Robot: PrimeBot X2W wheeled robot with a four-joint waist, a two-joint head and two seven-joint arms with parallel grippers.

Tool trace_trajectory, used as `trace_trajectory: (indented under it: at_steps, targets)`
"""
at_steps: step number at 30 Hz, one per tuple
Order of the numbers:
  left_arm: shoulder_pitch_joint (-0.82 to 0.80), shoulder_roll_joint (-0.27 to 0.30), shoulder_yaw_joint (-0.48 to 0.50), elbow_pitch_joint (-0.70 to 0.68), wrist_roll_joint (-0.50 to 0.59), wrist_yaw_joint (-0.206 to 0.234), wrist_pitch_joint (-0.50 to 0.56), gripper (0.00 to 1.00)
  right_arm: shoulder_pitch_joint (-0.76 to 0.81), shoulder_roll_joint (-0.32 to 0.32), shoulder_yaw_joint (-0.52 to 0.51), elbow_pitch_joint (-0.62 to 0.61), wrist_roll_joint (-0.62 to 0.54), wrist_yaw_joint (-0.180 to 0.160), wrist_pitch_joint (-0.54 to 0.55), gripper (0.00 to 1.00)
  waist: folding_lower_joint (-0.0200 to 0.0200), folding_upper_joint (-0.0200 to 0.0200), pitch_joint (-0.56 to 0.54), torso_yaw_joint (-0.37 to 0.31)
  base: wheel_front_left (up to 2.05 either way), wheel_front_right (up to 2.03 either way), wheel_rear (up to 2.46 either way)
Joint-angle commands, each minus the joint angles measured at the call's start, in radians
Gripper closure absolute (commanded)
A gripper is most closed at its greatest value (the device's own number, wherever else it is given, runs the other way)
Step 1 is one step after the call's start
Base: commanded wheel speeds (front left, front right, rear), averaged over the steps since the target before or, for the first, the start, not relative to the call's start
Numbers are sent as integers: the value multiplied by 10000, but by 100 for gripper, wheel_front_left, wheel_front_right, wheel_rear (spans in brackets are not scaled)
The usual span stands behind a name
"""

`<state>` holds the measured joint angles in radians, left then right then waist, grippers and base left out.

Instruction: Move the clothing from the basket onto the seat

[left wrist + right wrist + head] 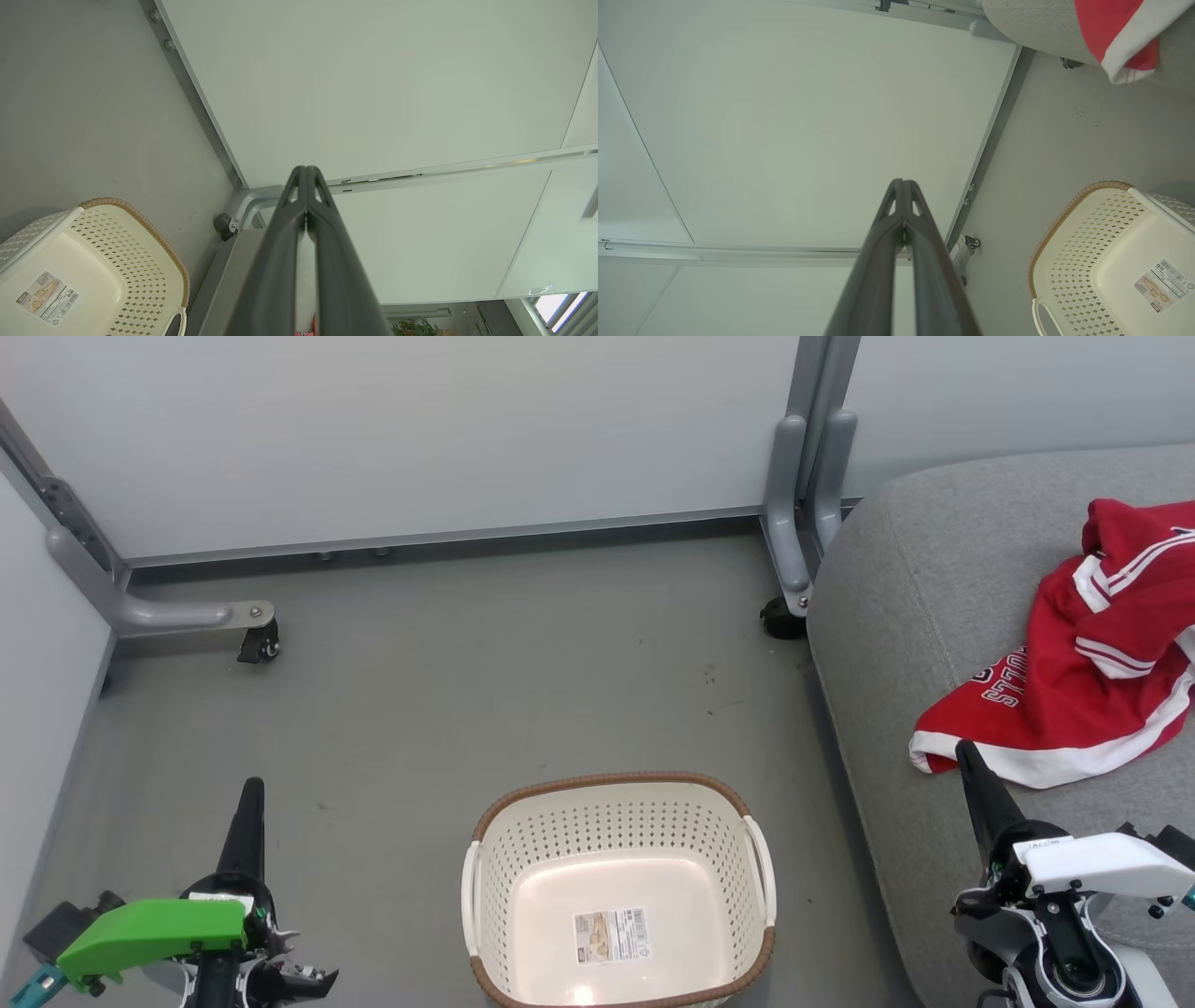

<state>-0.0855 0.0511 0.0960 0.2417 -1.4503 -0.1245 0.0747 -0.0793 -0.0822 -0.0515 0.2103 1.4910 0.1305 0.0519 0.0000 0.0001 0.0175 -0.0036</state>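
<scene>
The red clothing [1083, 653] with white trim and white-outlined lettering lies in a heap on the grey seat [924, 579] at the right; a corner of the clothing [1120, 32] hangs over the seat edge in the right wrist view. On the floor at bottom centre stands the cream basket [616, 821] with nothing in it but its label. My right gripper [963, 753] is shut, its tip just below the garment's white hem. My left gripper [252, 791] is shut at the lower left, apart from the basket [140, 261].
White panel walls on grey metal frames with castor wheels [261, 644] close off the back and left. One frame foot [782, 616] stands by the seat's corner. Grey floor [467, 691] stretches between the basket and the wall.
</scene>
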Motion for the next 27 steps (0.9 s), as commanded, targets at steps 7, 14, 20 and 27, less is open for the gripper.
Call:
trace_trajectory:
  at_steps: [7, 14, 20, 27]
  targets:
    - [-232, 4, 112, 13, -671, -67, 175, 100, -188, -20, -99, 125, 649, 4, 124, 100, 0, -1, -47, 12, 0, 0, 0]
    - [-285, -3, 163, 30, -1149, -78, 292, 100, -272, -9, -161, 239, 1122, 4, 214, 100, 0, -1, -92, 24, 0, 0, 0]
    - [-303, -7, 200, 44, -1578, -86, 391, 100, -300, 4, -209, 331, 1499, 4, 287, 100, 0, -1, -131, 33, 0, 0, 0]
    - [-281, -6, 204, 46, -1636, -88, 434, 100, -285, 29, -247, 351, 1553, 4, 337, 100, 0, -1, -143, 36, 0, 0, 0]
